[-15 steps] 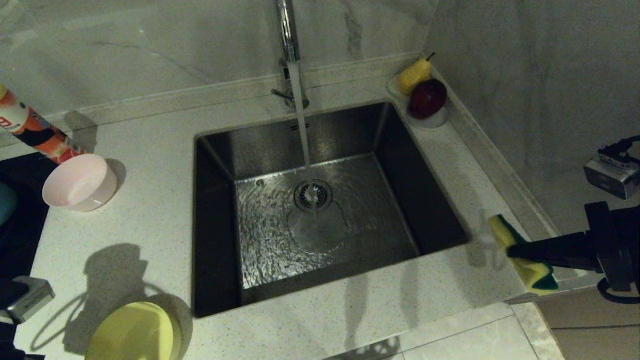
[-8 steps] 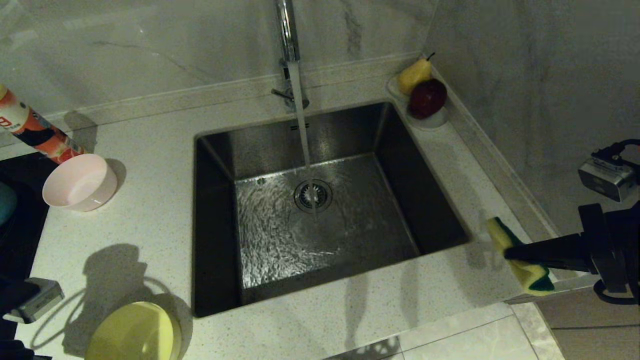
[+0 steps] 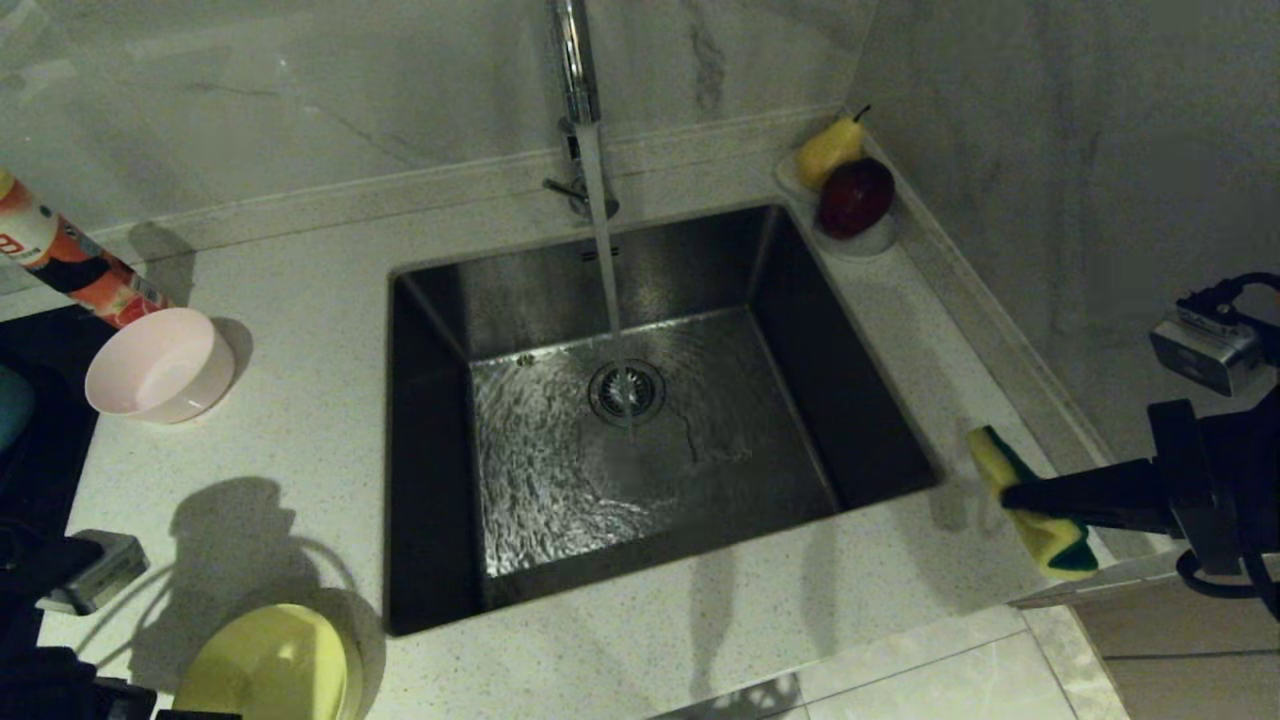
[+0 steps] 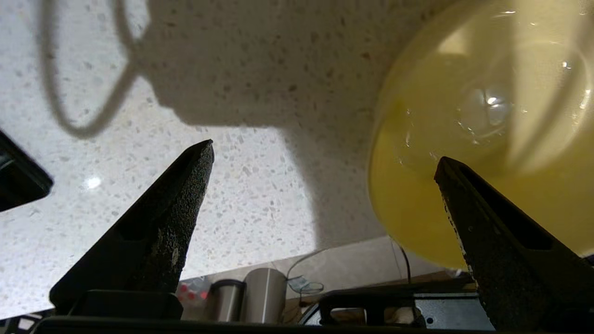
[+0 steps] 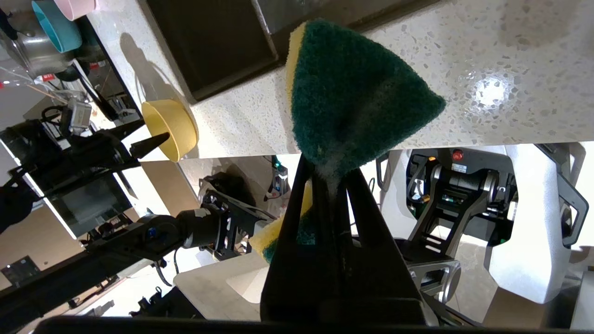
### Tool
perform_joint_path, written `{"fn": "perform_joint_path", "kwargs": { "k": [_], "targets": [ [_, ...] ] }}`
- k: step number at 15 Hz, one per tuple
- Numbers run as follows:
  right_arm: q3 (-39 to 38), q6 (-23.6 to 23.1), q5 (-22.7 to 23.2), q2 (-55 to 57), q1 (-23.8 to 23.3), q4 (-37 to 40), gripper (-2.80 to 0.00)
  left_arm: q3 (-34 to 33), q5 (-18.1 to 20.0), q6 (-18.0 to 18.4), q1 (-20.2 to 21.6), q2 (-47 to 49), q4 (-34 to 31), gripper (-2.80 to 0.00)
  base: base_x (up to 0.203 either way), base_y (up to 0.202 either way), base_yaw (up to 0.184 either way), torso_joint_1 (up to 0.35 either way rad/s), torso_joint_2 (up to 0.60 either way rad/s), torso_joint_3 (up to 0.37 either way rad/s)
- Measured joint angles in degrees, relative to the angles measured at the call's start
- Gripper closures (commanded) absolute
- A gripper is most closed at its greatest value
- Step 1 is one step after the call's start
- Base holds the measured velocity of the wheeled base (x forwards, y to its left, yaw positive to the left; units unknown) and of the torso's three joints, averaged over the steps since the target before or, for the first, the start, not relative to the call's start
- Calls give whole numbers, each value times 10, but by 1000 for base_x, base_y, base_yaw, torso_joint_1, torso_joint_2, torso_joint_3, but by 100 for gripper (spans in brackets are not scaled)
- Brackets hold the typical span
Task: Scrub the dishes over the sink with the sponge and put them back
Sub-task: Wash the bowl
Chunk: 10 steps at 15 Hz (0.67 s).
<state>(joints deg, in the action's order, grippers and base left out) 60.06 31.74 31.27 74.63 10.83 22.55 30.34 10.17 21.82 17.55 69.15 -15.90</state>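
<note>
The yellow bowl sits upright near the counter's front left corner, its wet inside facing my left gripper. That gripper is open, with one finger in front of the bowl's rim and bare counter between the fingers. The pink bowl stands further back on the left, and the blue bowl lies beyond it. My right gripper hovers over the counter right of the sink, shut on the bent green and yellow sponge, whose green face juts past the fingers.
Water runs from the tap onto the drain strainer. A white dish with a pear and a red apple stands at the back right corner. An orange bottle leans at the back left, above a dark hob.
My left arm has moved in from the left edge toward the yellow bowl. The right gripper and sponge have shifted slightly left. The bowls have not moved.
</note>
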Motion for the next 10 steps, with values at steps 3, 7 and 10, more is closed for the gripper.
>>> {"fn": "perform_joint_path", "kwargs": {
  "k": [3, 7, 10],
  "targets": [
    [-1, 0, -1, 3, -2, 0, 0, 1, 0, 0, 0, 17, 4, -280, 0, 0, 0, 0, 0, 0],
    [-4, -1, 0, 8, -5, -2, 0, -4, -7, -7, 1, 31, 44, -280, 0, 0, 0, 0, 0, 0],
    [-5, 0, 0, 10, -5, -2, 0, 3, -38, -7, 2, 37, 48, -280, 0, 0, 0, 0, 0, 0]
  ]
}}
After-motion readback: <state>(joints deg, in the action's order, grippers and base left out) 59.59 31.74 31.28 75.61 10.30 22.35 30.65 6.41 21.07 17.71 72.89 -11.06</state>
